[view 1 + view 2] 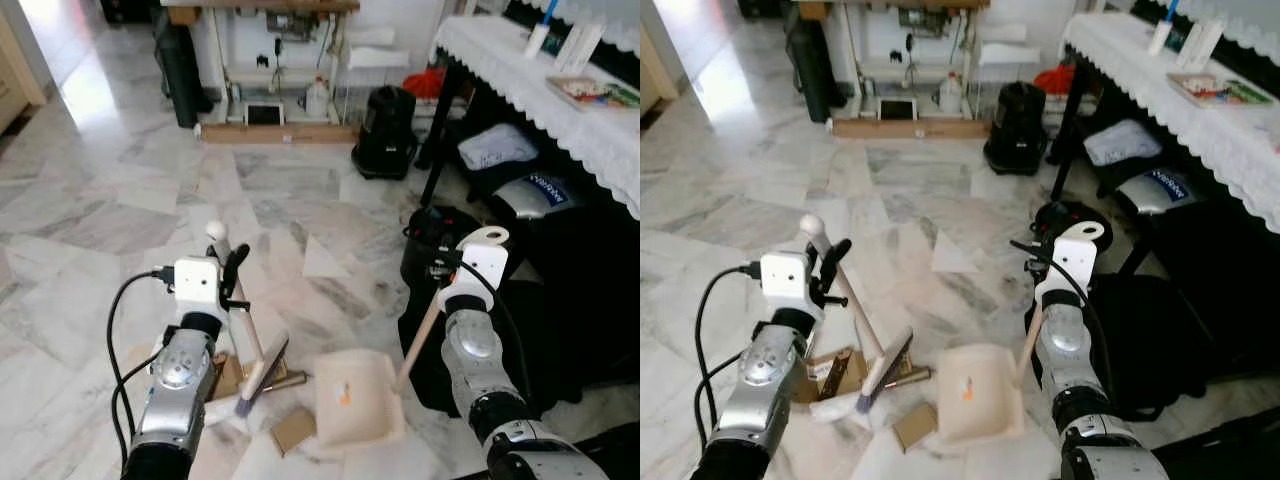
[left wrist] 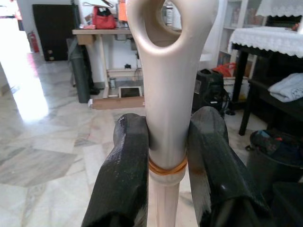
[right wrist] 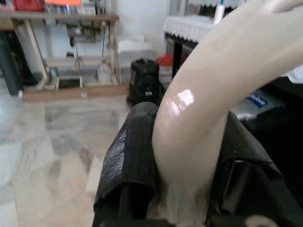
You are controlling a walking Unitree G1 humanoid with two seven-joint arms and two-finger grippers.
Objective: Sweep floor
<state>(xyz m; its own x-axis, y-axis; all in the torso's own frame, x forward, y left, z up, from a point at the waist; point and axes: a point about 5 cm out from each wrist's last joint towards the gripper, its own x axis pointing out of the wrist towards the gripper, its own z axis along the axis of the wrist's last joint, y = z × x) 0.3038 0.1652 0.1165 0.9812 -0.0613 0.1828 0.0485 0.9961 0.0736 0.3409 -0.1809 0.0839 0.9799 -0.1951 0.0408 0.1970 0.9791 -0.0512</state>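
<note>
My left gripper (image 1: 232,268) is shut on the cream handle of a small brush (image 1: 243,335); its bristle head (image 1: 262,376) rests on the marble floor among brown cardboard scraps (image 1: 292,430). In the left wrist view both black fingers (image 2: 124,179) clamp the brush handle (image 2: 165,118) just above an orange band. My right gripper (image 1: 452,270) is shut on the looped handle of a cream dustpan (image 1: 358,397), whose pan sits tilted on the floor right of the brush. The right wrist view has the dustpan handle (image 3: 208,99) between the fingers (image 3: 130,161).
A black bin (image 1: 437,240) and dark bags stand close on the right under a table with a white lace cloth (image 1: 530,80). A black vacuum (image 1: 387,130) and a workbench (image 1: 270,70) lie ahead. Open marble floor (image 1: 120,200) stretches left and forward.
</note>
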